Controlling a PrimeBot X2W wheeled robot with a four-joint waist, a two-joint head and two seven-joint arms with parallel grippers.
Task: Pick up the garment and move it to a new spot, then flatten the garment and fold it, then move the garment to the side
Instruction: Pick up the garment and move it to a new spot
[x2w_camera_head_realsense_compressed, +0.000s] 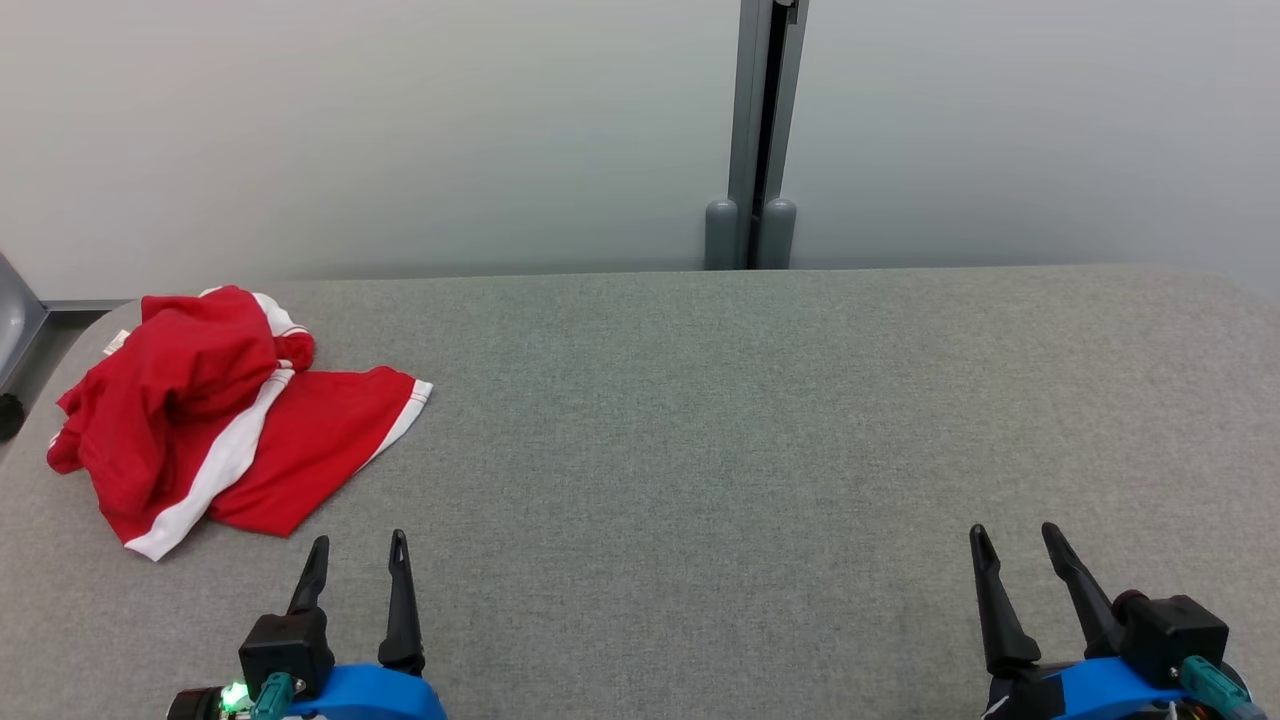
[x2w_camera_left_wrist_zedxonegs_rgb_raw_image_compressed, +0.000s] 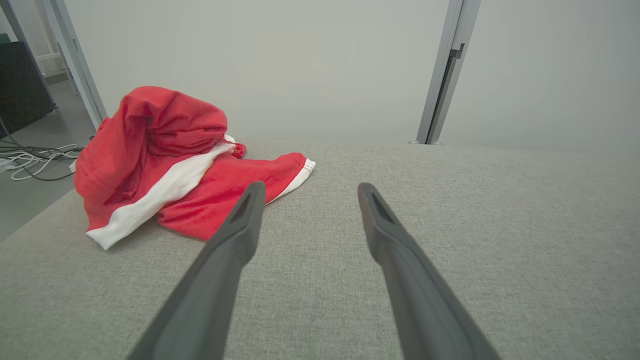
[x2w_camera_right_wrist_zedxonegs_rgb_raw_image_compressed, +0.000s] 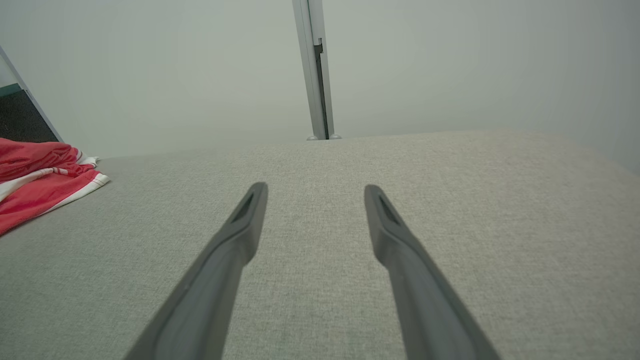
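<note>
Garment (x2w_camera_head_realsense_compressed: 220, 410), red with white stripes, lies in a crumpled heap at the far left corner of the grey surface (x2w_camera_head_realsense_compressed: 720, 420), not yet picked up. The left jaws and the right jaws stand wide and hold nothing, ready for a grasp. The left jaws are near the cloth, so they probably reach first.

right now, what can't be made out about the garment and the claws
Head view: the garment lies bunched; its own folds hide whether it is shorts or a shirt.
Right wrist view: the garment's left part is cut off by the picture's edge.
Left wrist view: the raised heap hides the table behind it.
Head view: the bottom edge cuts off whatever is behind the left claw and right claw.
</note>
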